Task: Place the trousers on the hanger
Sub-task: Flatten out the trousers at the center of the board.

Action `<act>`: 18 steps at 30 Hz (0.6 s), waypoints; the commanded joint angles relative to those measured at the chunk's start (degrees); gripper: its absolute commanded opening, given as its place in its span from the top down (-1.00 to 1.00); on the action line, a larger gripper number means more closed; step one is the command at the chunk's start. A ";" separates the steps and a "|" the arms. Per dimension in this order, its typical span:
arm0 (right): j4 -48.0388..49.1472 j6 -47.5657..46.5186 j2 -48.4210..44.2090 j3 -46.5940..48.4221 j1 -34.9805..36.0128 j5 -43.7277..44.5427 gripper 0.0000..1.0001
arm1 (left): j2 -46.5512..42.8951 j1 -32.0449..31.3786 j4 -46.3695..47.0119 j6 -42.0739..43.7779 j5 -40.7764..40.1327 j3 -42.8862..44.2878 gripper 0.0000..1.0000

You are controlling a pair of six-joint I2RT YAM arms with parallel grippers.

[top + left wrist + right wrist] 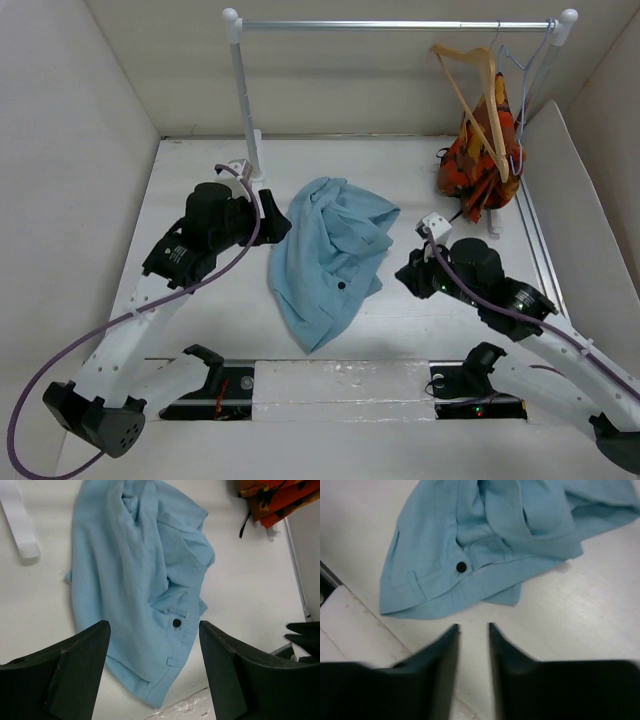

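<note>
Trousers (330, 260) lie crumpled mid-surface, waistband and dark button (176, 623) toward the near edge; no part of them is lifted. Task not yet begun.

Left claw (152, 630) hovers above the heap, spread wide and empty. Right claw (473, 627) hangs just off the waistband side, fingers narrowly parted, pinching nothing.

Bare surface (200, 330) flanks the cloth on both sides, giving each arm room to approach. The side walls stand well apart from the heap.

Farther back, the rail post (245, 100) stands near the trousers' far left edge. The hanger (478, 95) hangs from the rail at the far right, crowded by an orange-red garment (480, 165) and a wire hanger (525, 70), close to the right wall. Judged tight for working there.
</note>
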 commanded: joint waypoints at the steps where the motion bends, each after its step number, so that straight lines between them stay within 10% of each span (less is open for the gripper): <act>1: 3.15 2.23 -2.32 3.21 0.55 5.58 0.59 | 0.13 0.14 3.18 -1.89 -1.02 -1.69 -0.38; 2: 1.58 1.86 -0.31 3.65 0.55 5.06 1.00 | 0.13 0.83 3.87 -1.80 -1.37 -2.39 -0.36; 7: 6.21 5.26 4.27 -0.91 3.52 -1.54 0.99 | 1.61 7.67 5.03 -5.22 -4.89 -7.75 0.53; 8: 9.35 6.59 4.54 -2.14 4.06 -1.71 0.45 | 2.06 10.22 6.07 -5.41 -3.24 -8.46 0.55; 11: 15.68 11.52 6.38 -7.23 5.72 -3.12 -0.40 | 4.16 20.33 11.33 -4.97 5.72 -13.63 0.08; 18: 27.96 16.53 21.37 -10.41 12.12 -4.87 -0.78 | 16.80 23.34 17.57 -3.83 13.46 -16.11 -0.45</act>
